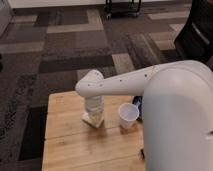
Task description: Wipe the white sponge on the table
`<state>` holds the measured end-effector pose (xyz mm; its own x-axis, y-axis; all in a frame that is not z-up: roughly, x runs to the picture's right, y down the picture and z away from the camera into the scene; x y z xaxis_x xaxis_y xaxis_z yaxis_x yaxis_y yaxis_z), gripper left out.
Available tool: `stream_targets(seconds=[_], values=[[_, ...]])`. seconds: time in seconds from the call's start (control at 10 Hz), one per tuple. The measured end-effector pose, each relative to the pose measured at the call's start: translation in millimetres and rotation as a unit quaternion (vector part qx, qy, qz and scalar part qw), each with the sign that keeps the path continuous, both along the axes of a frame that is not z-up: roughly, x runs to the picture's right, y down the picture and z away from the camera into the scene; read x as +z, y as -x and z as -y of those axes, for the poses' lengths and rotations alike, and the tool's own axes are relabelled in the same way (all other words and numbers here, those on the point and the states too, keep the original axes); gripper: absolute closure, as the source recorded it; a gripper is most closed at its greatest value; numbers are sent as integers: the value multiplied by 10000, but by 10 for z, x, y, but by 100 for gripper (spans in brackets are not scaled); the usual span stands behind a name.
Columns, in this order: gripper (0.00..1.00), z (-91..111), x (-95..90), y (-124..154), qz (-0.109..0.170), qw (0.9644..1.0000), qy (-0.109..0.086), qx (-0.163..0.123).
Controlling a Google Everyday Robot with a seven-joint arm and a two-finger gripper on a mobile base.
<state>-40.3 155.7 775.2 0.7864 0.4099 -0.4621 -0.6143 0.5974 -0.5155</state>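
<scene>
Nearest the lens, at right: the bulky white arm [175,115] of the robot, filling the lower corner and hiding that end of the table [65,147]. Stretching left from it, a slim white forearm, bent at a rounded joint and turned straight down. Below the joint, the gripper [93,113], pointed at the pale wooden planks and right at the white sponge [93,120]. Clenched on the sponge or merely pressing it: cannot tell from here, with the lower end masked by the wrist's own bulk. Sponge about mid-width of the visible boards and toward the far edge, only its beige edge peeking out beneath the tool. Vertical stance judged to suit the job: pointing down from above, for a wiping stroke. Judged mid-task. Just right of the sponge and apart from it, a white plastic cup [128,116] standing upright, mouth open; a likely hazard for any stroke toward that side. Behind the cup, touching or nearly so, a small dark blue object [137,106], too hidden to name. Past the table's far edge, patchwork carpet [65,45] in grey and brown squares. Farthest back, a black wheeled cart [122,6] at top and a dark chair [197,30] at upper right
</scene>
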Motion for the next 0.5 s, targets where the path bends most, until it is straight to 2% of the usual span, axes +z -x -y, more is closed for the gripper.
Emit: stream_targets(seconds=[0.3,0.4,0.5], values=[[80,1,0,-1,-1,10000,-1,1],[83,1,0,-1,-1,10000,-1,1],[90,1,0,-1,-1,10000,-1,1]])
